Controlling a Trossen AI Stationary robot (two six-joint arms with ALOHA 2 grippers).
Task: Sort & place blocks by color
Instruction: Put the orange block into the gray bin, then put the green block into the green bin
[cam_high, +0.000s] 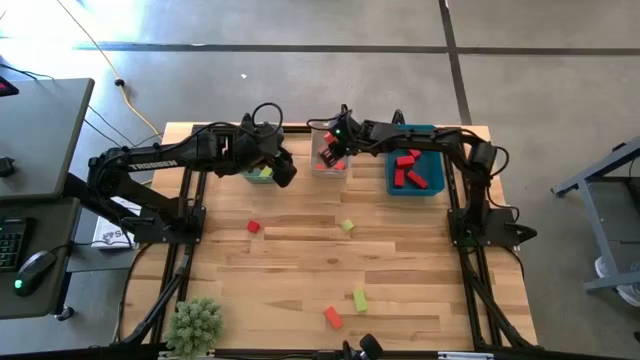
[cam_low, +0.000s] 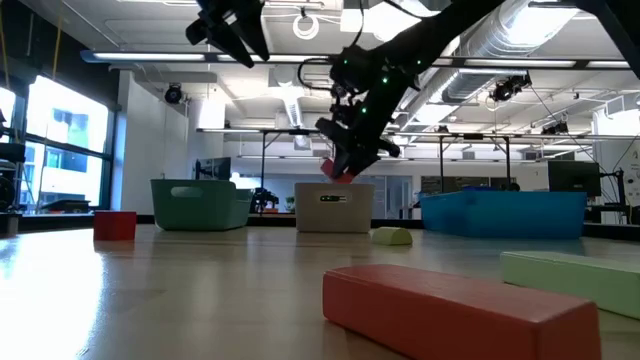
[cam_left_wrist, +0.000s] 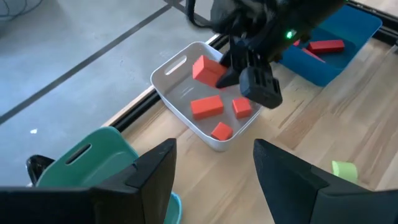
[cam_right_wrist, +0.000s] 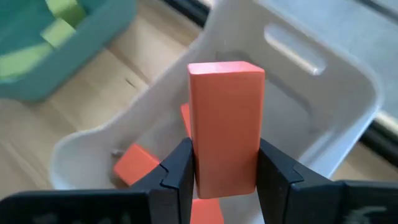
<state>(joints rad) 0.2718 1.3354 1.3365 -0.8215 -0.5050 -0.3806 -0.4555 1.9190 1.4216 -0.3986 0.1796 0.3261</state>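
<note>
The wooden table (cam_high: 300, 265) carries three bins along its far edge. The blue bin (cam_high: 432, 185) lies to the outer side of the right gripper (cam_high: 333, 152) and holds several deep red blocks (cam_high: 406, 168). The green bin (cam_low: 200, 203) sits under the left gripper (cam_high: 283, 170), with yellow-green blocks (cam_right_wrist: 59, 25) in it. The white bin (cam_left_wrist: 205, 102) stands directly below the right gripper's jaws.

Those jaws are pinching an orange-red bar (cam_right_wrist: 225, 124) by its two long sides, the bar sticking out ahead of the fingertips and hanging above the white bin's opening, not touching the bin. Beneath the jaws, on the bin floor, lie three more orange-red blocks (cam_left_wrist: 206, 106).

The left gripper hovers over the green bin, its jaws spread apart with nothing between them.

Loose blocks lie on the bare table, well apart from both sets of jaws, toward the near edge: a small deep red cube (cam_high: 254, 227), a small yellow-green cube (cam_high: 347, 226), a yellow-green bar (cam_high: 360, 298) and an orange-red block (cam_high: 333, 317) just beside it.

A small green plant (cam_high: 195, 323) stands at the near left corner of the table.
</note>
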